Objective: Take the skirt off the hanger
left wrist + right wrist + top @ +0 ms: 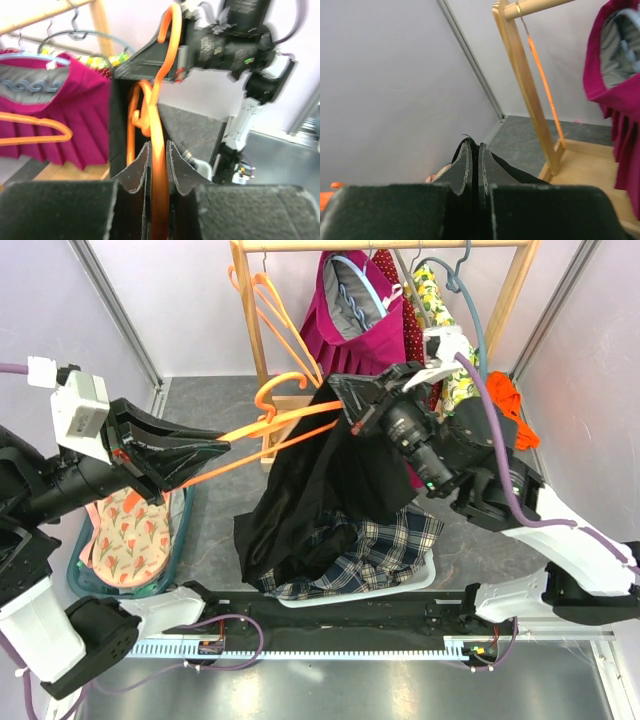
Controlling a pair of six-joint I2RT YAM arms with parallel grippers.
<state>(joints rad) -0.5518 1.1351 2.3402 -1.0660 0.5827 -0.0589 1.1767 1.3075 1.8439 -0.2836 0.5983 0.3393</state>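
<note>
A black skirt (315,490) hangs in mid-air over the white basket, its top edge at the orange hanger (275,430). My left gripper (205,455) is shut on the hanger's bar; in the left wrist view the orange bar (161,165) runs up between the fingers and the skirt (119,125) shows behind. My right gripper (345,400) is shut on the skirt's waistband; in the right wrist view black cloth (520,172) sticks out between the closed fingers.
A white basket (420,580) holds a plaid garment (385,550) below the skirt. A teal basket (150,580) with floral cloth sits left. The wooden rack (255,320) behind carries spare orange hangers (285,325), a magenta dress (355,320) and more garments.
</note>
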